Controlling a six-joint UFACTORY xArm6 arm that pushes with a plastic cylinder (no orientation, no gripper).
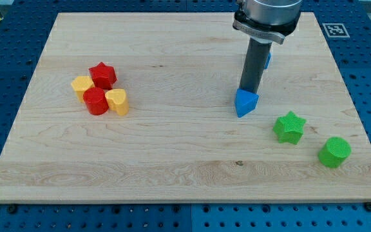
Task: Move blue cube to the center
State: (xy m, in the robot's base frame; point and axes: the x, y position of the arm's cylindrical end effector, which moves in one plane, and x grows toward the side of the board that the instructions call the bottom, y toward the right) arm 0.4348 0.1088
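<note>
The end effector here is only a straight dark rod, with nothing on it to spread or pinch. My tip (pixel 248 89) comes down right of the frame's middle and sits at the upper back edge of a blue wedge-shaped block (pixel 246 103), looking as if it touches it, though I cannot be sure of contact.

Behind the rod, a little higher and to the right, a sliver of a second blue block (pixel 268 60) peeks out; most of it is hidden by the rod, so its shape cannot be made out, and I cannot say for certain which of the two is the blue cube. Both lie right of the center of the wooden counter (pixel 172 161).

Toward the lower right of the frame stand a green star (pixel 290 127) and, further right and lower, a green cylinder (pixel 334 152), close together but apart.

Well away in the left part of the frame, four blocks huddle touching one another: a red star (pixel 102 75) on top, a yellow block (pixel 82 85) at the left, a red cylinder (pixel 96 101) below and a yellow heart-like block (pixel 116 102) at the right.
</note>
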